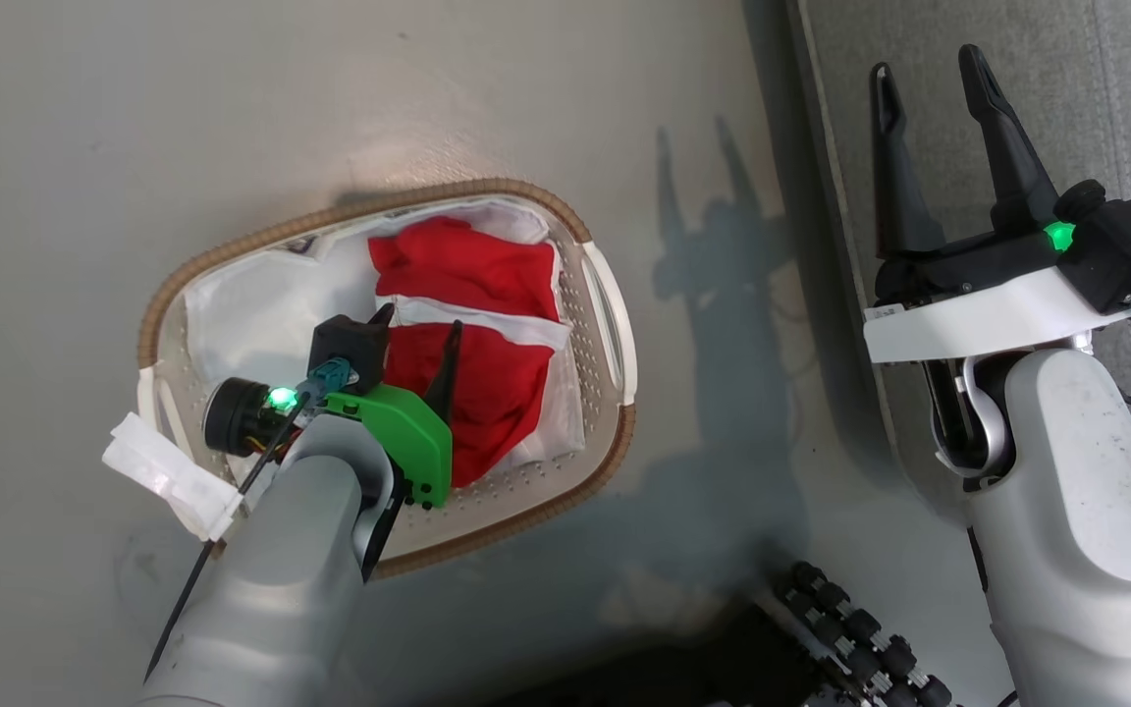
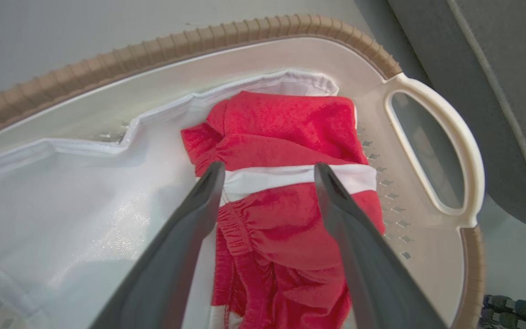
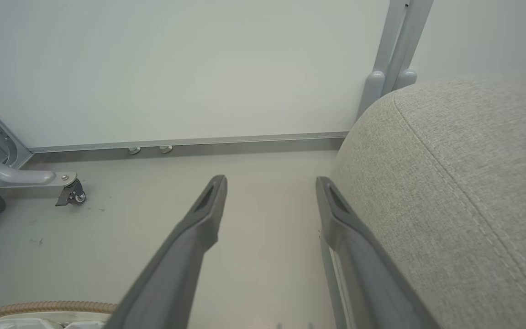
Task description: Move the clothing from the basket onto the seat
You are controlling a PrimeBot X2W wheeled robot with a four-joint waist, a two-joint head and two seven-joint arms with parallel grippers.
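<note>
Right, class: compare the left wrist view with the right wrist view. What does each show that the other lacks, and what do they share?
Left wrist view: the open left hand pointing at the red clothing, and the white liner. Right wrist view: the open right hand, a wall and a caster. Shared: the basket rim, the grey seat and the floor.
</note>
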